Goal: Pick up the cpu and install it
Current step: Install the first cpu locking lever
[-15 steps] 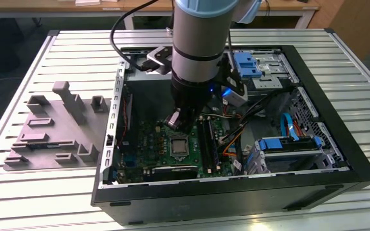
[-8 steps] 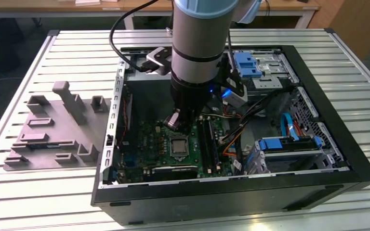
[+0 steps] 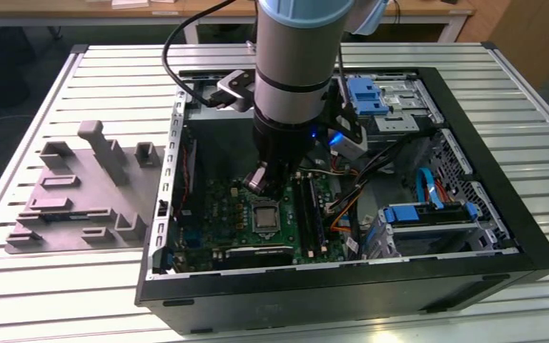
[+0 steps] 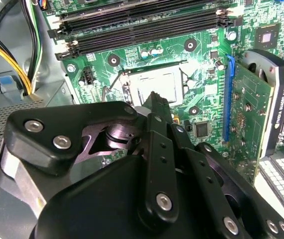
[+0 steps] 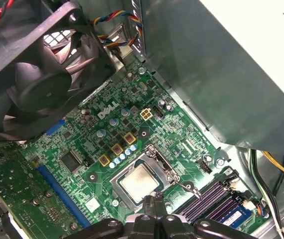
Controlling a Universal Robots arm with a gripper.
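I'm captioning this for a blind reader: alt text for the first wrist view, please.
The cpu sits in its socket on the green motherboard, with the gripper just above the socket's edge. A black fan and a grey metal box stand beyond.

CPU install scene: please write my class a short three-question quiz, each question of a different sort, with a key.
1. True or false: the cpu lies in the socket on the motherboard.
2. Multiple choice: the gripper is nearest to: A the fan, B the cpu, C the blue drive bay.
3. Fill in: in the exterior view, the arm reaches down into the open computer ____.
Key: 1 true; 2 B; 3 case.
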